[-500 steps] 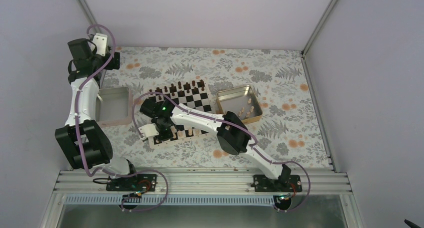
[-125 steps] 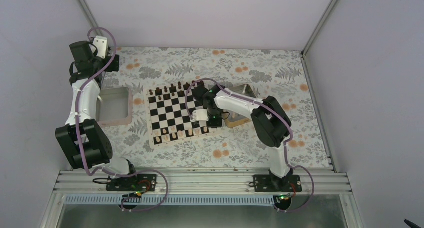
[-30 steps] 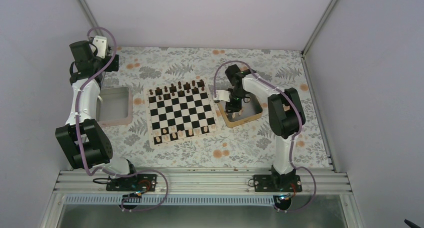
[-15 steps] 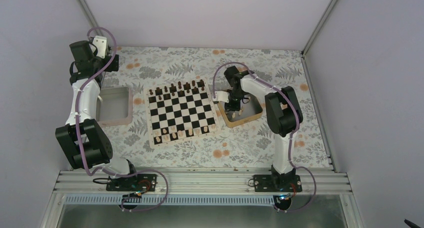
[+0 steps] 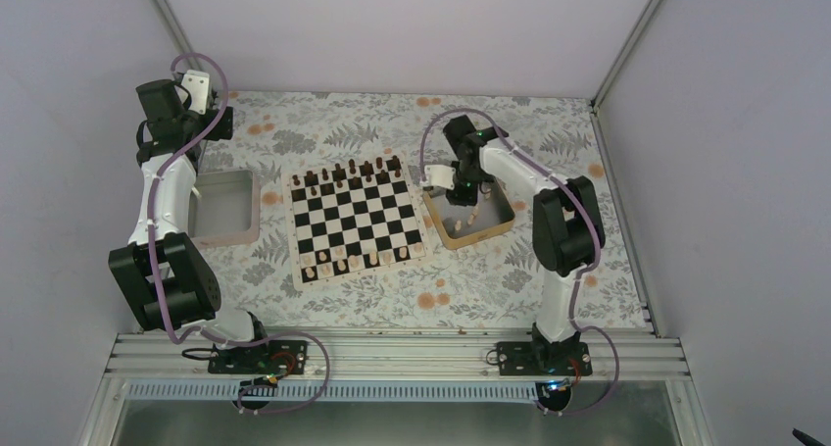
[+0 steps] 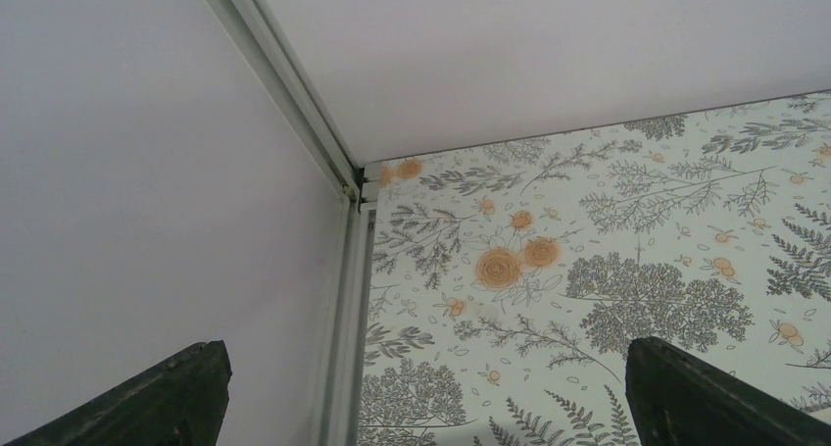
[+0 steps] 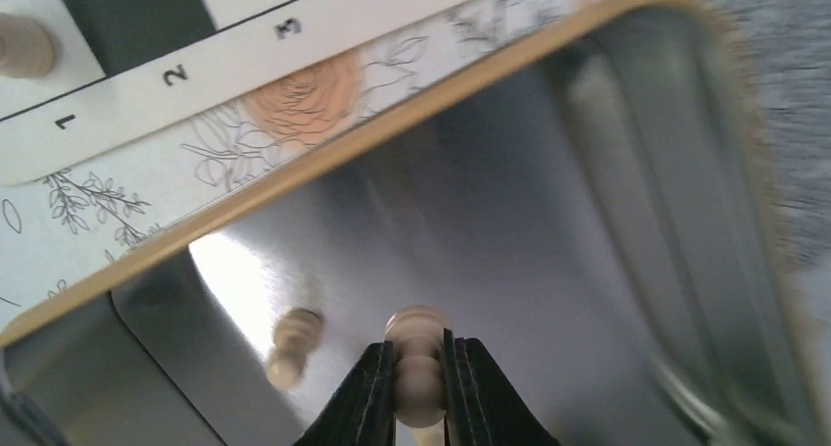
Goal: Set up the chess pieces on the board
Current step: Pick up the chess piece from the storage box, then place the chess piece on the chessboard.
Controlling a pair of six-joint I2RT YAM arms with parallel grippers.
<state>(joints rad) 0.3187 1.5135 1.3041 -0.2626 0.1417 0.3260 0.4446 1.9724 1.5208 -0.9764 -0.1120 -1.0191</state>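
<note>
The black-and-white board (image 5: 357,221) lies mid-table, with dark pieces along its far edge and several light tan chess pieces (image 5: 343,262) along its near edge. My right gripper (image 7: 418,382) is shut on a light tan chess piece (image 7: 417,353) over the gold tin tray (image 5: 439,223); in the top view that gripper (image 5: 467,193) hangs inside the tray. Another tan piece (image 7: 291,340) lies loose in the tray. The board's corner with a tan piece (image 7: 22,44) shows at the top left of the right wrist view. My left gripper (image 6: 421,397) is open and empty, raised at the far left.
A pale pinkish-rimmed tray (image 5: 223,208) stands left of the board, beside the left arm. The table has a floral cloth (image 5: 510,270). White walls and a metal corner post (image 6: 343,270) close in the far left.
My right gripper has shifted slightly toward the far side inside the gold tray over the last second. Earlier it came from the board to the tray. The left arm has not moved.
</note>
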